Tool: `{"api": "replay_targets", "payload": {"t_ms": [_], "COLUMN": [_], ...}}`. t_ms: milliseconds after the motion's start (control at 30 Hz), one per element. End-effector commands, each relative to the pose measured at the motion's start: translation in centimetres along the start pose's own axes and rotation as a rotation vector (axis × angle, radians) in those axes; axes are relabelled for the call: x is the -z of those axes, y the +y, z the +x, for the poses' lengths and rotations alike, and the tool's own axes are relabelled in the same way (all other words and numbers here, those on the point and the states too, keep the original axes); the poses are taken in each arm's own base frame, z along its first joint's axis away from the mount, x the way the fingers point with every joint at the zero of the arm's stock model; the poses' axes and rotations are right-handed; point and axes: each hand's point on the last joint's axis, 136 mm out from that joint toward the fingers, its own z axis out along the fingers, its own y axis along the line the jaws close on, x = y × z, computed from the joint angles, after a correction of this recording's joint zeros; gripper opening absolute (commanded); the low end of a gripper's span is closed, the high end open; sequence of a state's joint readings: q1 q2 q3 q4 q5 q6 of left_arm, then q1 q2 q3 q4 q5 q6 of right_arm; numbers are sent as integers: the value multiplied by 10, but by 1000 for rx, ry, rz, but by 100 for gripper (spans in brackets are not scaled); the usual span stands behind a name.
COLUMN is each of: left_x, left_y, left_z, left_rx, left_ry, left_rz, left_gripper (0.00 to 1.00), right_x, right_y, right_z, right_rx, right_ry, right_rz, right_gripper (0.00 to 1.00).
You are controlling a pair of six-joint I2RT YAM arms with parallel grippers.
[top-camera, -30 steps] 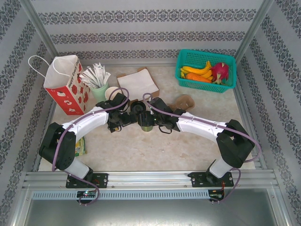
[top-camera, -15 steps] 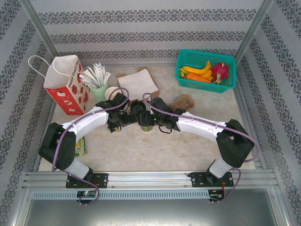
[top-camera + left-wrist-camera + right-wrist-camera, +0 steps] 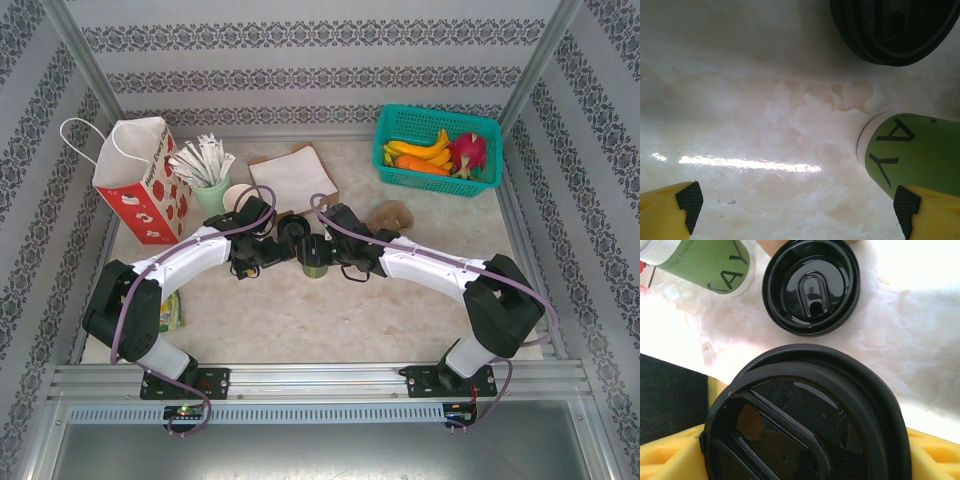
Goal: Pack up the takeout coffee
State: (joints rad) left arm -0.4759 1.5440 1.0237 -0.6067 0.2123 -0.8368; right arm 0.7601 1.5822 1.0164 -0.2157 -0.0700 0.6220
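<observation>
The takeout coffee [image 3: 314, 262], a green cup with a black lid [image 3: 810, 425], stands mid-table. My right gripper [image 3: 322, 256] is shut on it, and its yellow fingers [image 3: 670, 457] press the cup from both sides just under the lid. My left gripper [image 3: 262, 252] hangs open just left of the cup, nothing between its pads [image 3: 689, 199]. The cup's green wall [image 3: 912, 150] with a white foot rim stands right beside the left gripper's right fingertip.
A loose black lid [image 3: 290, 228] lies just behind the coffee. A cream paper cup [image 3: 236, 197] and a cup of white sticks [image 3: 208, 168] stand beyond. A red-and-white paper bag [image 3: 135, 180] stands back left. Paper napkins [image 3: 293, 172], a fruit basket [image 3: 437, 148] and a brown holder [image 3: 392, 215] are nearby.
My right gripper has barely moved, with the coffee cup between its fingers. The left arm has stayed where it was, still open.
</observation>
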Motion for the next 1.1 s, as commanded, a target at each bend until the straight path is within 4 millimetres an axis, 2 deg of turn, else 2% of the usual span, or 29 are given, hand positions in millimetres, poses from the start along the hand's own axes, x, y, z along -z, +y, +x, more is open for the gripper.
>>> {"api": "replay_targets", "payload": {"t_ms": [0,267,500,767,1067], "left_x": [5,8,14,17,24], "left_y": [-12,-14,-28,-38,-50], "left_z": [-7,-7,-13,-16,-23], "left_rx": [-29,-35,-64,-77,-105], "left_ry": [-21,-30,-56,-88,-131], "left_rz": [46,59,126,196,251], "left_gripper": [100,100,99,100,99], "right_x": [-6,-4,0,21,43], "right_y": [-55,-57,-55,-56,-82], "right_z": [44,37,41,50,74], "right_rx": [-76,-84,-71,-58,-101], "right_ry": [144,119,136,132,159], "right_rz": [178,171,153,138,186], "right_gripper": [76,75,73,72,71]}}
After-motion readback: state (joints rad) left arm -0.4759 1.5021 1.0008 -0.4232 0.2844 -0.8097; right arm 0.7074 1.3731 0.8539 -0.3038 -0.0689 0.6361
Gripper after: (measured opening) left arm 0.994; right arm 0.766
